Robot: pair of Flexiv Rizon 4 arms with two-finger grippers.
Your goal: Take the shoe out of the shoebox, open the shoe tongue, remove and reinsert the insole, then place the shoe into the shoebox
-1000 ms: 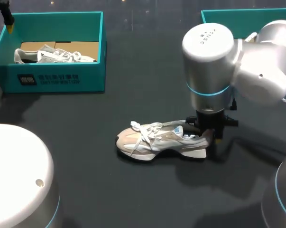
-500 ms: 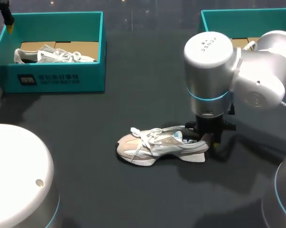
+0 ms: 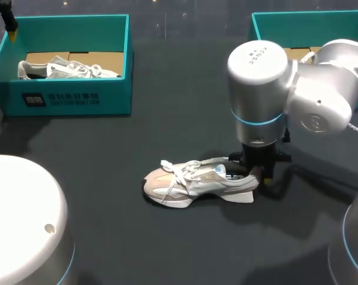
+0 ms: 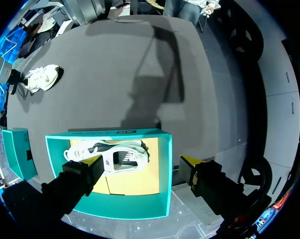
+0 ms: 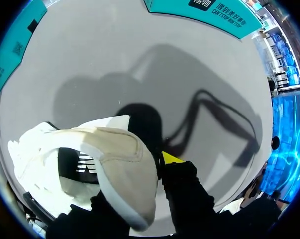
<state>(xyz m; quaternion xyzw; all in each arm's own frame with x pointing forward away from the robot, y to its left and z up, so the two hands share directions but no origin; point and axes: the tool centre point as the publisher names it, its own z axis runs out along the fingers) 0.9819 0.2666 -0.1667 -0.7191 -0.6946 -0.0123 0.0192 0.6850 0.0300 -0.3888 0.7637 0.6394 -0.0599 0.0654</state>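
Note:
A beige and white shoe lies on its sole on the dark table, toe to the left. My right gripper comes straight down on its heel and is shut on the heel collar. In the right wrist view the heel sits between the fingers; one yellow fingertip shows outside it and the other is hidden. My left gripper hangs open high over the left teal shoebox, which holds a second grey-white shoe. That box stands at the far left of the table.
A second teal shoebox stands at the far right, partly hidden by my right arm. Dark tabletop lies open between the two boxes and in front of the shoe.
My right gripper has shifted slightly left and lower with the heel, so the shoe now sits a little nearer and flatter on the table. The left arm has not moved.

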